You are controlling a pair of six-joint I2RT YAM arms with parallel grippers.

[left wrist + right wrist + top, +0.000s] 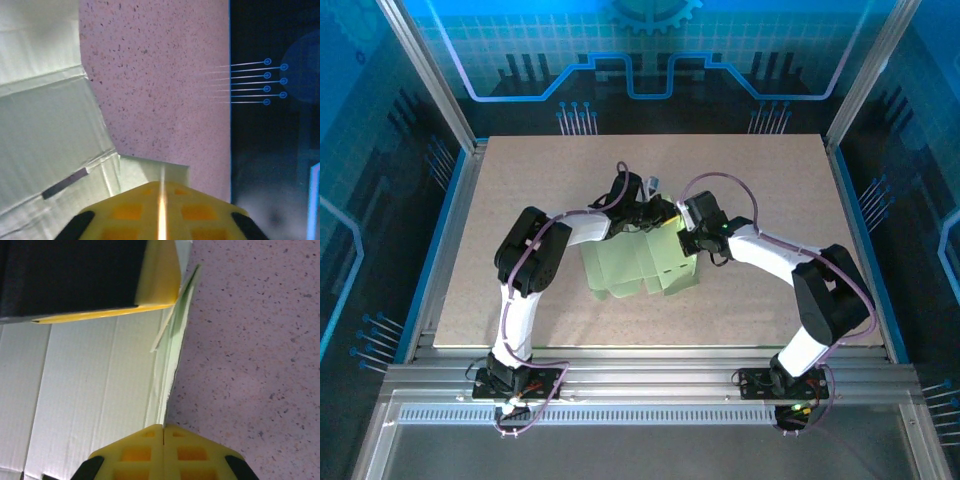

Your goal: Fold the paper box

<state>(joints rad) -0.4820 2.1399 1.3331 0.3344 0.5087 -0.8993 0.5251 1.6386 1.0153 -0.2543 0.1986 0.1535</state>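
Note:
The paper box is a pale green card sheet, partly folded, lying mid-table between both arms. My left gripper is at its far edge. In the left wrist view the yellow jaws are pressed together on a thin card edge, and a small tab of the box sticks out past the tips. My right gripper is at the box's far right corner. Its jaws are shut where an upright flap edge of the box runs into their seam. The left gripper's finger shows above.
The speckled beige table has bare room left, right and behind the box. Its right edge meets a dark blue wall panel. Aluminium frame rails run along the near side by the arm bases.

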